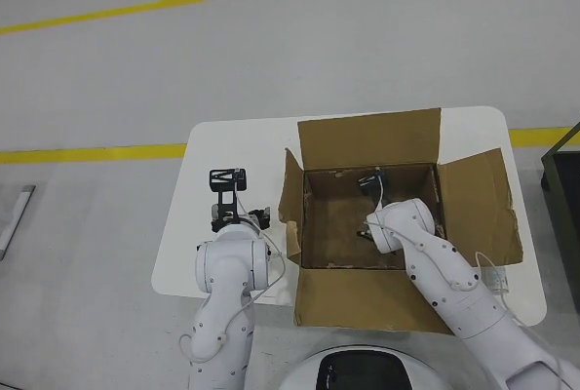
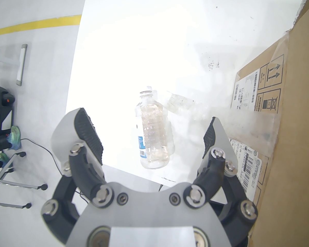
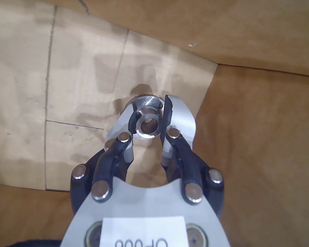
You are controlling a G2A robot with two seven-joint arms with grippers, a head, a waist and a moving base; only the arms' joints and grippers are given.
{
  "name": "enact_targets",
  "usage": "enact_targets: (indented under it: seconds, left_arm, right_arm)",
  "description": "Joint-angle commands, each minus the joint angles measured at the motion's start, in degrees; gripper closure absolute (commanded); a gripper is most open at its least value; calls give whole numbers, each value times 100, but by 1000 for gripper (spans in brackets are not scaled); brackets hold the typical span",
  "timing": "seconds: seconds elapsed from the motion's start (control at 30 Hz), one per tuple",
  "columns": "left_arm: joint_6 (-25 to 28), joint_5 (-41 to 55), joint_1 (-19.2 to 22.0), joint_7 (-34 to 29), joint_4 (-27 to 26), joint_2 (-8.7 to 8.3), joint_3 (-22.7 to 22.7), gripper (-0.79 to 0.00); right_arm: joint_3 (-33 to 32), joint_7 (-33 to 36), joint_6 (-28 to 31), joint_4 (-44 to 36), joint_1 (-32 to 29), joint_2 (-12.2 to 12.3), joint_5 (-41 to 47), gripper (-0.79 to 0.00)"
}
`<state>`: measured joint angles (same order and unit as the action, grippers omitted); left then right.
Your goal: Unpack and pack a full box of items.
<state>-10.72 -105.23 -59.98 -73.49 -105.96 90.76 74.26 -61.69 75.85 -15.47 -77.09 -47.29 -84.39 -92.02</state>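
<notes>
Right hand (image 3: 150, 112) pinches a metal flange (image 3: 146, 127) in the box (image 3: 247, 14); left hand (image 2: 149, 124) spread over bottle (image 2: 154, 140).

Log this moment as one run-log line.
left gripper: open, aimed at clear bottle on table beside box | right gripper: shut on metal bushing, inside box

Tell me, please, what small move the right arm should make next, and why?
Probably lift the right tool straight up. It is shut on the metal flanged part low inside the box, with cardboard walls close by, so a vertical rise seems the safest way to get it out.
</notes>
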Motion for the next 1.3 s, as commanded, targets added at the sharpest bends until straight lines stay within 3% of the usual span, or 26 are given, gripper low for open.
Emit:
enact_targets:
  seconds: [0.0,0.2,0.53,0.57,0.63,0.77,1.27]
  left_arm:
    - [0,0,0,0,0,0,0,-785]
    - [0,0,0,0,0,0,0,-785]
    - [0,0,0,0,0,0,0,-785]
    - [0,0,0,0,0,0,0,-785]
    - [0,0,0,0,0,0,0,-785]
    - [0,0,0,0,0,0,0,-785]
    - [0,0,0,0,0,0,0,-785]
  right_arm:
    - [-35,-16,60,-136,-38,-5,75,0]
    - [-82,-173,448,-613,-236,-19,422,0]
    - [203,-119,968,-492,-261,-79,419,0]
    - [218,-100,1014,-476,-258,-83,417,-9]
    - [254,-64,1124,-429,-242,-91,404,-135]
    - [288,-45,1180,-343,-209,-110,353,-215]
    - [225,-57,1252,-192,-180,-155,295,-271]
